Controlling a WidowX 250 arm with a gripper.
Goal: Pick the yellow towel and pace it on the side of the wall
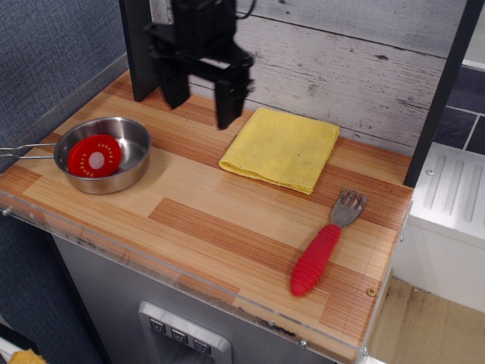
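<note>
- Wooden countertop (227, 220) with striped plank laminate fills the middle of the frame, edged along the front by a clear plastic lip.
- Behind it, across the top of the frame, runs the whitewashed plank wall (394, 68); a blue-grey fabric panel (45, 53) closes the left side.
- The black gripper (201, 95) hangs in the upper left-centre of the frame, above the counter, its two fingers pointing down and spread wide apart with nothing between them.
- The yellow towel (282, 148) lies flat and folded on the counter at upper centre, its far edge close to the plank wall. It sits just right of the gripper and is not touched by it.
- A steel bowl (125, 155) with a wire handle rests at the left of the frame, well apart from the towel; a red perforated disc (94, 156) with a white centre lies inside it.
- A fork with a red handle (322, 252) lies at lower right, tines toward the towel, near it but not touching.
- A dark upright post (140, 49) stands at the back left corner.
</note>
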